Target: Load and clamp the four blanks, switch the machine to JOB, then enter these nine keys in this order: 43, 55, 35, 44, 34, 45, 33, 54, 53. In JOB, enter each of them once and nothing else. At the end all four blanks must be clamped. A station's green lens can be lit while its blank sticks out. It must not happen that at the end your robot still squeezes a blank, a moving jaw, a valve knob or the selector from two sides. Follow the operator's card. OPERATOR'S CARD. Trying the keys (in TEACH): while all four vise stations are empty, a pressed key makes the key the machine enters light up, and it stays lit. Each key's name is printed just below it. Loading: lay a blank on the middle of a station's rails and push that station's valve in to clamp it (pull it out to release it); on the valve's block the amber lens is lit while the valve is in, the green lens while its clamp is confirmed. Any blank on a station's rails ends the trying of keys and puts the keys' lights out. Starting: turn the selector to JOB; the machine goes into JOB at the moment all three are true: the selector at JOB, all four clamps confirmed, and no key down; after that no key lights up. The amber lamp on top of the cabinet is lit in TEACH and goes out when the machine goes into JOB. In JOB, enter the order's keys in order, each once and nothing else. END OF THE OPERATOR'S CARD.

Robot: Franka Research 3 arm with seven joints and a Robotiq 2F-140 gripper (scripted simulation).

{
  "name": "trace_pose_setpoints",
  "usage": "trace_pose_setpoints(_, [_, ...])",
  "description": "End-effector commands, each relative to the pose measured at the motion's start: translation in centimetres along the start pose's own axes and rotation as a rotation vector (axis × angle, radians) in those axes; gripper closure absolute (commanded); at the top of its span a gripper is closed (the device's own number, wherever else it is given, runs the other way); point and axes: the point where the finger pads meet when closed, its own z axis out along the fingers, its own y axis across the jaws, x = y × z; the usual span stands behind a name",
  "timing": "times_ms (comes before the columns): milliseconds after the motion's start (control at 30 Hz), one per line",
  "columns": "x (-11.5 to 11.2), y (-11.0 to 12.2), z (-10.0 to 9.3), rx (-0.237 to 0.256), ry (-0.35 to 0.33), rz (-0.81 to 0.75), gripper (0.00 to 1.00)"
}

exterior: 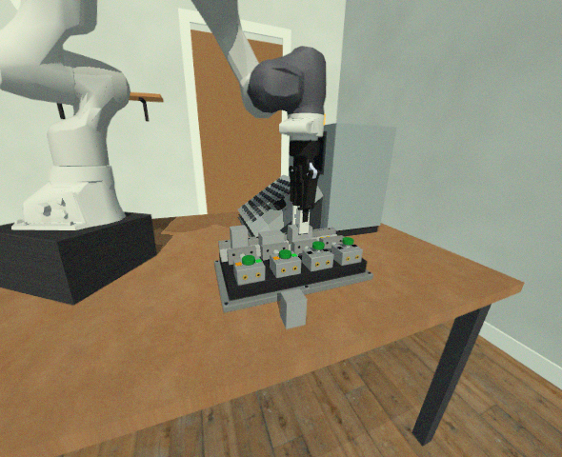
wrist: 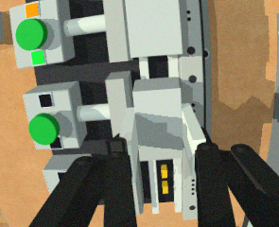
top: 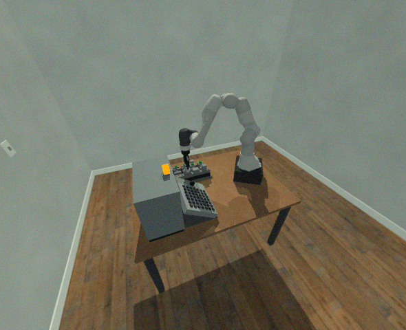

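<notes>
My gripper [top: 187, 168] [exterior: 299, 222] [wrist: 158, 120] is shut on a grey blank [wrist: 157, 91], low over the third station's rails. Two other blanks [exterior: 238, 236] [exterior: 273, 237] stand in the first and second stations. The valves there [exterior: 248, 260] [exterior: 285, 254] show amber and green lit. The third valve [exterior: 317, 245] [wrist: 44, 129] and fourth valve [exterior: 348, 241] stand higher, lenses dark. The fourth station's rails [wrist: 178, 180] carry no blank. A fourth blank [exterior: 291, 308] stands on the table beside the fixture. The cabinet's amber lamp [top: 165, 168] is lit. The key panel [top: 197, 197] shows no lit key.
The grey cabinet [top: 157, 192] [exterior: 360, 171] stands beside the key panel. The black selector knob [top: 192, 183] [exterior: 278, 204] is at the panel's end near the fixture; its setting is too small to tell. The fixture's base plate [exterior: 251, 303] lies on the wooden table [top: 228, 199] [exterior: 148, 354].
</notes>
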Motion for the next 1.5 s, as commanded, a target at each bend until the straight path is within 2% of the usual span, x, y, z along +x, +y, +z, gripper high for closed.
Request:
trace_pose_setpoints(0, [-0.32,-0.13,0.08,0.004,-0.008,0.008,1.0])
trace_pose_setpoints(1467, [-0.36,-0.16,0.58,0.004,-0.008,0.008,1.0])
